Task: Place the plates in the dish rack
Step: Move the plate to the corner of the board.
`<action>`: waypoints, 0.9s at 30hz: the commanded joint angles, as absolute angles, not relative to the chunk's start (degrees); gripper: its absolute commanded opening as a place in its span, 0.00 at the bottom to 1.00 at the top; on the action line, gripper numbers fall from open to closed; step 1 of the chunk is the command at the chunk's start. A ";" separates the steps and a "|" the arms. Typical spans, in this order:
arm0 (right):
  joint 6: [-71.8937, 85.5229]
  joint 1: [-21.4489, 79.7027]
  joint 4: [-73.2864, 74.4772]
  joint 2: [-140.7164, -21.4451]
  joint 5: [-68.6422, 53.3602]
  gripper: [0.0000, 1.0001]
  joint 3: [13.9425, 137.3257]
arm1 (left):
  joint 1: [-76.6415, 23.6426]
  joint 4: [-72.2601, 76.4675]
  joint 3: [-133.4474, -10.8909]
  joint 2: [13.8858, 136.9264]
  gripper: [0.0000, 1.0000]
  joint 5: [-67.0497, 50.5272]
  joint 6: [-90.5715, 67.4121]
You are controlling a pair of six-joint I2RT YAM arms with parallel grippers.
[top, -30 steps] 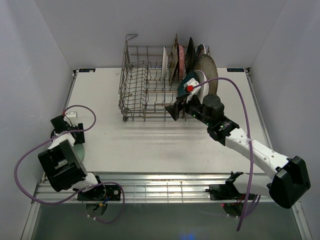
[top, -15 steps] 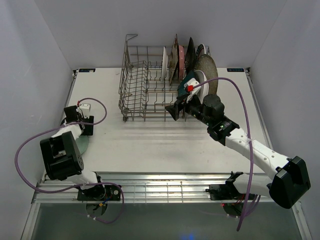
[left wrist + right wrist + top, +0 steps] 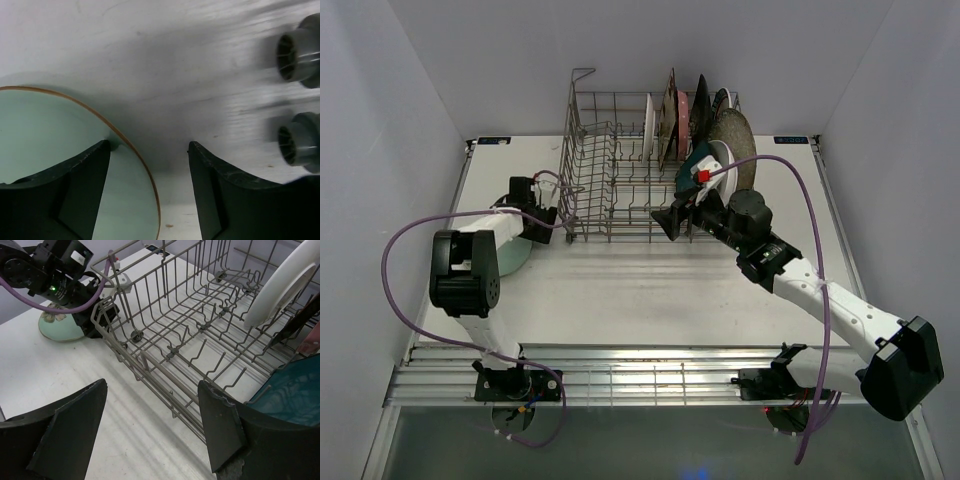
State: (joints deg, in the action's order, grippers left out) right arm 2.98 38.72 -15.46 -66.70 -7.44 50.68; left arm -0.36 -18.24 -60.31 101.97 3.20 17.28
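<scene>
Left gripper [image 3: 149,145] brought to the dish rack [image 3: 610,190]
Opened astride the green plate [image 3: 40,130] rim; right gripper [image 3: 152,385] is opened too.

The white table [image 3: 640,290] lies directly below the left gripper [image 3: 545,222] and the right gripper [image 3: 665,222]. 3 white walls enclose it:
- the back wall [image 3: 640,60], beyond both grippers
- the left wall [image 3: 380,120], outboard of the left gripper
- the right wall [image 3: 910,120], outboard of the right gripper

2 black brackets sit at the table's far corners: the left bracket [image 3: 492,140] and the right bracket [image 3: 795,139]. A slatted metal rail [image 3: 640,380] runs along the near edge, behind both grippers.
</scene>
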 commanded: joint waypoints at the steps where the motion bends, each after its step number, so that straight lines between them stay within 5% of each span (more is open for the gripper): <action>1: 3.69 39.02 -16.35 -65.04 -7.12 0.79 51.15 | -2.55 -26.71 -62.92 104.15 0.75 0.45 13.89; 7: 3.34 39.02 -16.52 -64.42 -6.50 0.79 50.45 | -2.20 -30.32 -66.36 95.39 0.96 -4.65 12.31; 17: 2.11 39.11 -18.72 -65.65 -8.26 0.79 50.27 | 11.50 -31.73 -65.30 79.21 0.98 -18.00 10.11; 27: 0.26 39.11 -22.41 -69.70 -10.98 0.80 51.94 | 32.66 -28.13 -57.57 80.41 0.98 -35.58 11.16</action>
